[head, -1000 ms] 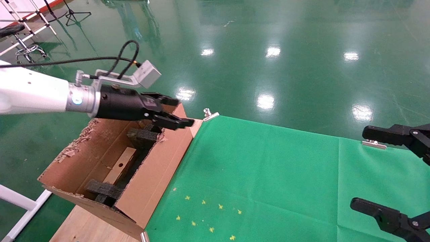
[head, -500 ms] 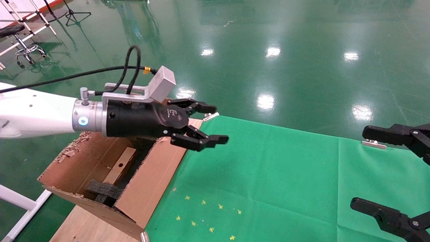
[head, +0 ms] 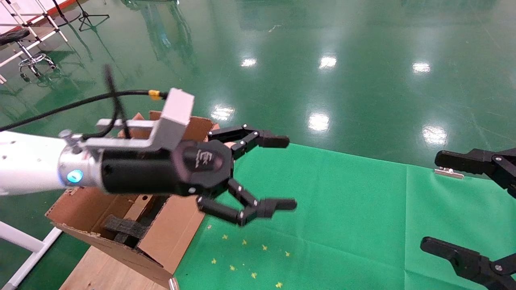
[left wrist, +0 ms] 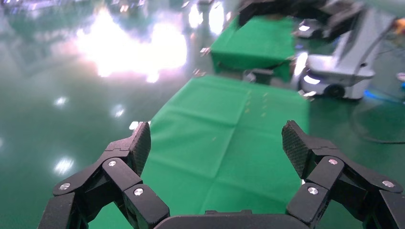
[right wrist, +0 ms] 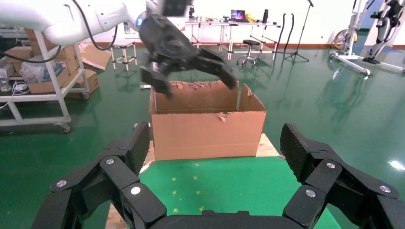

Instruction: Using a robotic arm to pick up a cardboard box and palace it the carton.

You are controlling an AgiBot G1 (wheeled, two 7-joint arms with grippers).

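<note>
Left gripper, black linked jaws spread empty, above ragged corrugated carton.

The only marking that can be made out is a pale embossed logo on the black body of the left gripper, near the base of its fingers; it looks like the letters "EK", though the strokes are too soft to be sure.

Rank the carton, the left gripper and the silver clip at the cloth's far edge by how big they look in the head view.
1. Left gripper, open and near the camera, which inflates it.
2. Carton, partly hidden behind that arm; likely larger in reality.
3. Silver clip, clearly the smallest.
</note>
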